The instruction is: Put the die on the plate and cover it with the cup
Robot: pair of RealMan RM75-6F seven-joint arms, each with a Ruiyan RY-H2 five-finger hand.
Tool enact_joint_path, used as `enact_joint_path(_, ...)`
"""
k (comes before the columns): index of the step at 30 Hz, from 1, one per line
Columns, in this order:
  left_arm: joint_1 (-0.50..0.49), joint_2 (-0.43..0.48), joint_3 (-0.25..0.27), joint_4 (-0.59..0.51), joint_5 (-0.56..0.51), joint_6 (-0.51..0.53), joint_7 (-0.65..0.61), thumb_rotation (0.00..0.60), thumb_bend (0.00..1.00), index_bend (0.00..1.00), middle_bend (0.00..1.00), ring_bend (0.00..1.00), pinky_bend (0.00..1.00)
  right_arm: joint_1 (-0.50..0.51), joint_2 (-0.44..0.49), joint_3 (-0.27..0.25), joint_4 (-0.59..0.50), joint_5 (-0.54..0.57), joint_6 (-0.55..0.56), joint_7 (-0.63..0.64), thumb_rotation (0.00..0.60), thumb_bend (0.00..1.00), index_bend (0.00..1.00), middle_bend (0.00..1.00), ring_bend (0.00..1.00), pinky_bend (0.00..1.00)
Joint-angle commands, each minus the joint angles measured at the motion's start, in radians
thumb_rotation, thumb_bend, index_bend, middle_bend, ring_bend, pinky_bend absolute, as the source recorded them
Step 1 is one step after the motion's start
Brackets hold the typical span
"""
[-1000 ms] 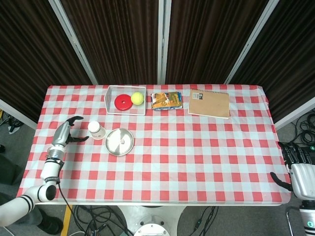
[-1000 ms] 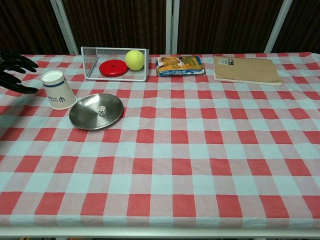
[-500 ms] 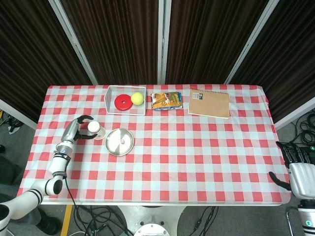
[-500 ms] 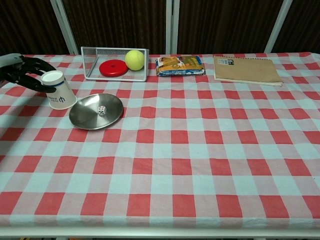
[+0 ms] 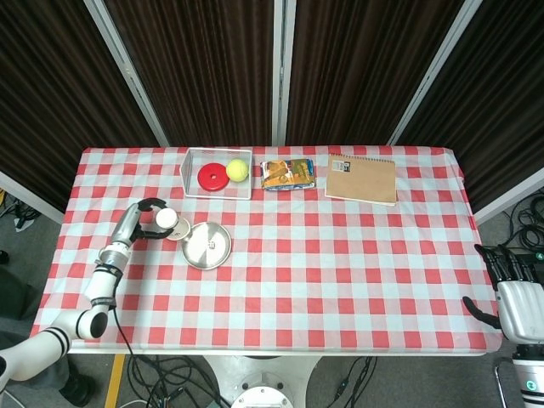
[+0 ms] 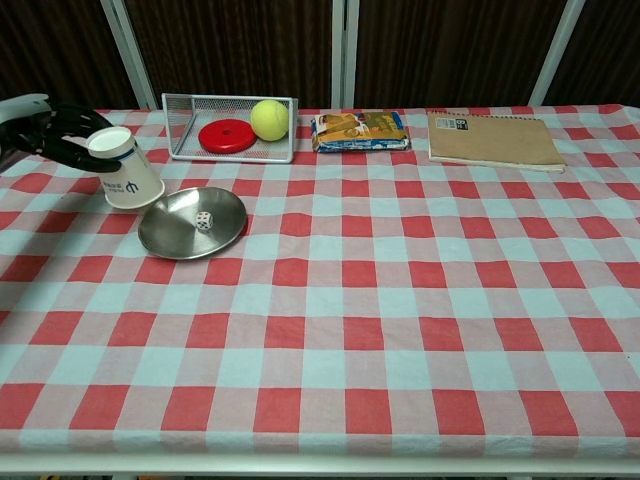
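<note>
A counter (image 6: 400,330) covered in a red-and-white checked cloth, seen from above and from chest height. At its left side the robot's left hand (image 5: 146,219) has its dark fingers curled around the closed end of a white paper cup (image 6: 125,169), which sits upside down and tilted, its open rim appearing to be raised just off the cloth. Right beside the cup, to its right, lies a shallow metal plate (image 6: 170,232), and a small white die (image 6: 203,221) rests inside it, a little right of centre, so the first half of the task looks done. The right hand (image 5: 515,289) hangs off the counter's near right corner, holding nothing, fingers apart. Along the far edge sit a wire basket (image 6: 186,128) holding a red disc (image 6: 227,135) and a yellow tennis ball (image 6: 269,119), then a snack packet (image 6: 360,130) and a brown notebook (image 6: 492,138). The risk from here: the thin cup could crush or slip from the grip, or its rim could clip the plate's edge or knock the die aside when lowered.
</note>
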Motion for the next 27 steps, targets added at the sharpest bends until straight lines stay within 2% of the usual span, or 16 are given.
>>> enact_joint_path(1,0.006,0.051,0.003,-0.088,0.039,0.033,-0.009,0.6,0.28,0.47,0.25,0.13,0.2,0.001,-0.001,-0.001,0.001,-0.001,-0.002,0.001,0.6,0.11,0.1,0.17,0.05,0.12)
enact_joint_path(9,-0.015,0.072,0.029,-0.193,0.085,0.047,0.029,0.6,0.28,0.47,0.25,0.13,0.19,0.0,-0.003,-0.002,0.009,0.001,-0.004,0.011,0.6,0.11,0.1,0.17,0.05,0.12)
enact_joint_path(19,-0.066,-0.029,0.053,-0.132,0.051,0.018,0.159,0.6,0.28,0.47,0.25,0.13,0.14,-0.005,-0.004,-0.005,0.028,0.007,-0.007,0.034,0.6,0.11,0.1,0.17,0.05,0.12)
enact_joint_path(27,-0.082,-0.056,0.054,-0.122,0.036,0.016,0.199,0.6,0.28,0.47,0.25,0.13,0.12,-0.001,-0.008,-0.005,0.037,0.011,-0.016,0.045,0.6,0.12,0.1,0.17,0.05,0.12)
